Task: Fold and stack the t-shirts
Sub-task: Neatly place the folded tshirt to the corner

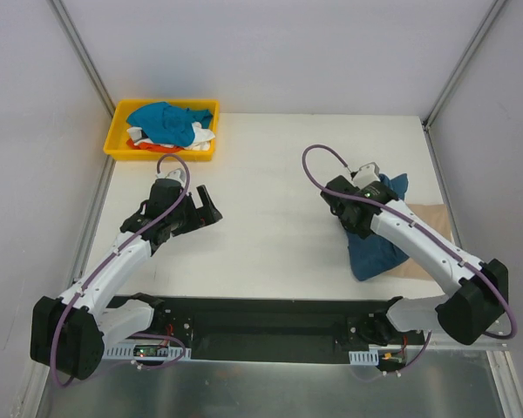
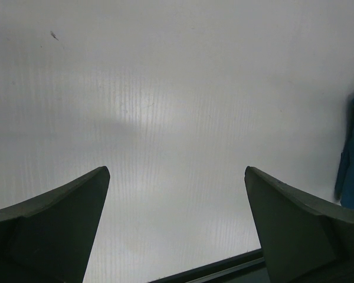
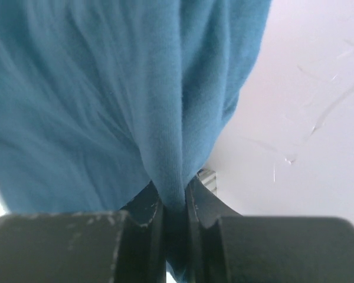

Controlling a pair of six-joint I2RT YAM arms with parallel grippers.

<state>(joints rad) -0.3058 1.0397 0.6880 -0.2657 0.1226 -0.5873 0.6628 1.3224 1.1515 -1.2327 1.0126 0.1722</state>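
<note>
Spreading step, by my guess: right pincer clamped on a fold of the teal shirt, bunched just ahead; left pincer apart, empty, well off, and next needed on a second edge.

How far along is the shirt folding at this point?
Seemingly done: a tan shirt lies flat on the right. In hand: the right arm's jaws pinch the crumpled teal shirt. Remaining: a heap of shirts in the yellow tray.
</note>
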